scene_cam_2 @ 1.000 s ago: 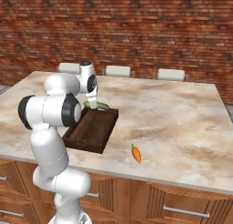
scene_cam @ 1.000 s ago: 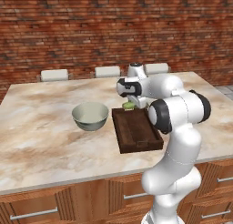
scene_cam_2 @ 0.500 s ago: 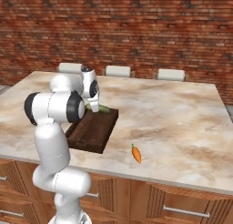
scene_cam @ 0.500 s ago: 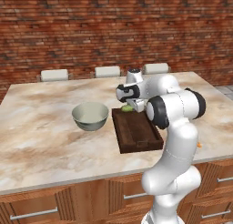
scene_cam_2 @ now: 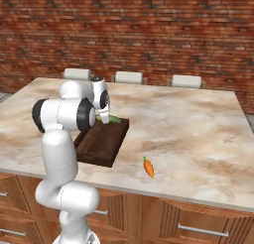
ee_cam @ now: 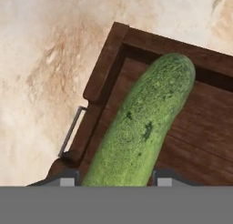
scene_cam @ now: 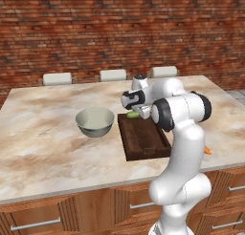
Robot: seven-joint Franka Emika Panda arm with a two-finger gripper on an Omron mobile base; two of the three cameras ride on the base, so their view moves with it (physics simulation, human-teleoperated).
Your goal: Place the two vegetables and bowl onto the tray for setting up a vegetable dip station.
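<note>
Lowered since before, gripper [ee_cam: 116, 175] pointing down, fingers clamped on cucumber [ee_cam: 141, 123] over tray [ee_cam: 107, 68] corner.

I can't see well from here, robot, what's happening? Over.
End effector shut on dark green cucumber over brown wooden tray. Orange carrot and grey-green bowl on counter. Nothing blocking.

no readable text, no labels, no brands, no numbers, no signs
</note>
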